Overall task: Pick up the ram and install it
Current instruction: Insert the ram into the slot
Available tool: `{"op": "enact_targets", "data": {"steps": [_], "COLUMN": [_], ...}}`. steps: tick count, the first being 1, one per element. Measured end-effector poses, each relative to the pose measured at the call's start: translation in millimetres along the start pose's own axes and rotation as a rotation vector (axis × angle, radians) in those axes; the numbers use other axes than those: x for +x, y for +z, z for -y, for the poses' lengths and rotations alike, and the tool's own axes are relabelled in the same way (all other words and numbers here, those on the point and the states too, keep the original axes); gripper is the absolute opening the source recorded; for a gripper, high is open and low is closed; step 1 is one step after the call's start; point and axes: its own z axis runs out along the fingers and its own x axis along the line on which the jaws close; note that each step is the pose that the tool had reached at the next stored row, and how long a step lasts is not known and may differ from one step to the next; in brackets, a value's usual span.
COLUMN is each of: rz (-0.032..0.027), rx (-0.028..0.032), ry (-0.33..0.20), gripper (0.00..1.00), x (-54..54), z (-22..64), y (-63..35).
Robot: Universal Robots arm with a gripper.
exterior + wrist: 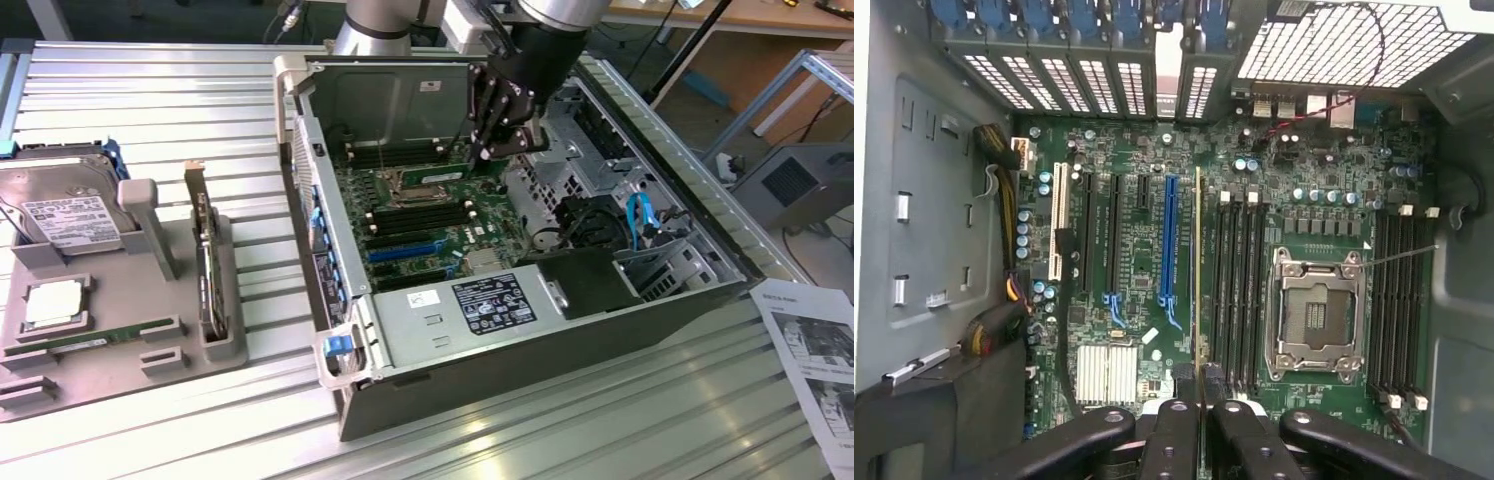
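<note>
Lab: aluminium bench [174, 90], open computer case [534, 370]

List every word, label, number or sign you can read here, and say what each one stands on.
No text can be quoted; all of it is too small or blurred.
Black label on the power supply: unreadable.
Hard drive label: unreadable.
Printed sheet: heading and text unreadable.
White sticker on the case wall: unreadable.
Motherboard markings: unreadable.
</note>
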Motion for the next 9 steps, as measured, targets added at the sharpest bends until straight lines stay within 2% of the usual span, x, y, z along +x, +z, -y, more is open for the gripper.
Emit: {"op": "enact_targets", "data": {"steps": [3, 9], "rz": [-0.0021, -0.0014], "rx": [0.0, 0.0005], "ry": [0.004, 0.018], "gripper": [0.13, 0.13], "x": [0.3, 0.0], "z": [0.4, 0.5], "y": [12.6, 15.2]}}
